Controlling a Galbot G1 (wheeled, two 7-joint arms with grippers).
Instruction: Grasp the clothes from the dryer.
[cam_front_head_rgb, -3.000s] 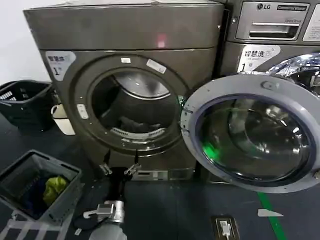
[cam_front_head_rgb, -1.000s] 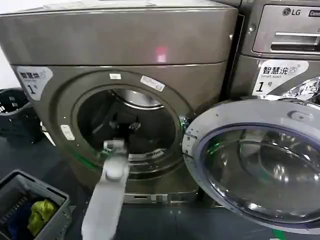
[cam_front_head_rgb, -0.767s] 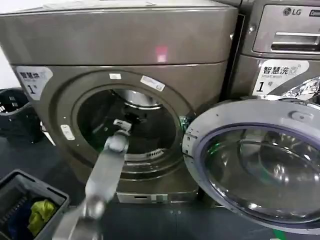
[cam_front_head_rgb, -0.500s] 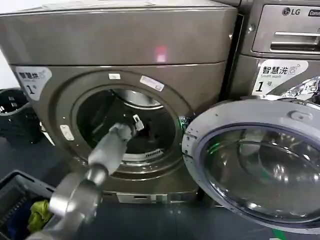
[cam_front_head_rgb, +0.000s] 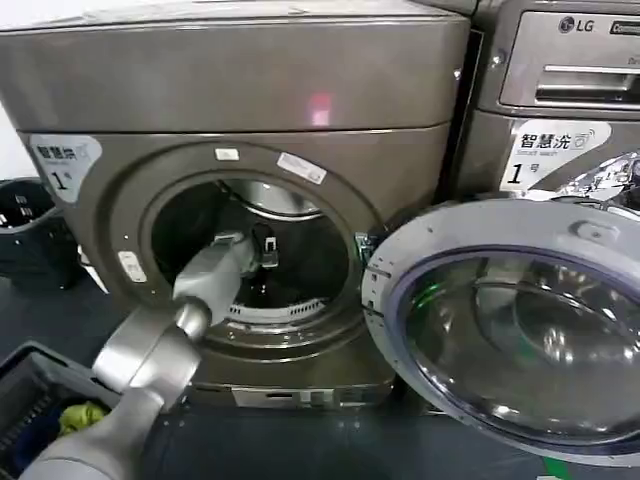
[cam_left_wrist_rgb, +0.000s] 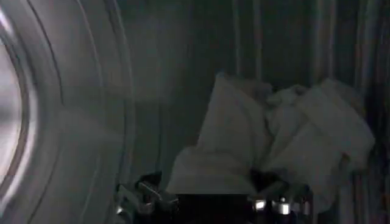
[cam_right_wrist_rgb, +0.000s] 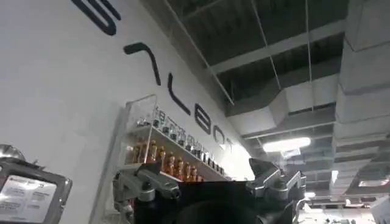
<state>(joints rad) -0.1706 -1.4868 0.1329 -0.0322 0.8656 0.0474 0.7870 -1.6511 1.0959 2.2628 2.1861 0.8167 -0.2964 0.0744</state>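
The bronze-grey dryer stands with its round door swung open to the right. My left arm reaches through the porthole, and the left gripper is inside the steel drum. In the left wrist view the clothes, a crumpled white garment, lie against the ribbed drum wall just ahead of the left gripper. Its fingers are spread open on either side of the garment's near edge and hold nothing. The right gripper is open and points up at a wall and ceiling, away from the dryer.
A grey basket with a yellow-green cloth sits on the floor at lower left. A black basket stands left of the dryer. The LG machine is on the right, behind the open door.
The left arm rose from the floor in front of the dryer and pushed through the porthole; over the last second the gripper went deeper into the drum.
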